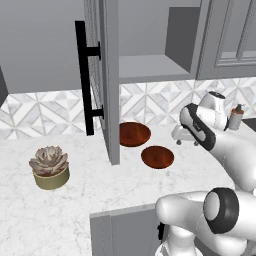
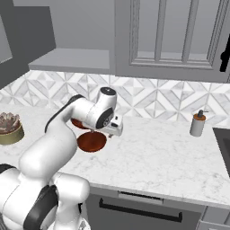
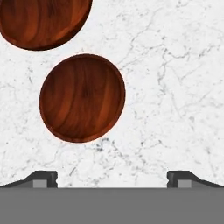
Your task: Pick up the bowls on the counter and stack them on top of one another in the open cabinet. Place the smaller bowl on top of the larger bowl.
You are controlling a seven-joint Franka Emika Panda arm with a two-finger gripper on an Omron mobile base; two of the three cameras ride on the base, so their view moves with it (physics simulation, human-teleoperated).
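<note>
Both bowls lie on the counter (image 3: 175,87), apart from each other and neither yet in the open cabinet (image 1: 150,67). In the hand view, one bowl (image 3: 82,97) sits just ahead of the finger tips and off toward the left one, whole and in full sight; the other bowl (image 3: 43,22) lies farther ahead on the same side, cut by the top edge. Which of the two is the wider cannot be told from these pictures, as they look nearly alike. The gripper (image 3: 112,179) hangs above the bare marble beside the nearer bowl, its jaws spread as wide as they go and holding nothing. So the step in hand appears to be the approach for a first pick. Since the larger bowl must go into the cabinet first, the next move likely calls for settling which bowl that is, shifting the hand leftward so that one finger tip comes inside the rim and one outside, then descending and closing. The cabinet shelf stands above and behind the bowls, beyond the door (image 1: 102,75) with its black bar handle (image 1: 82,77).
</note>
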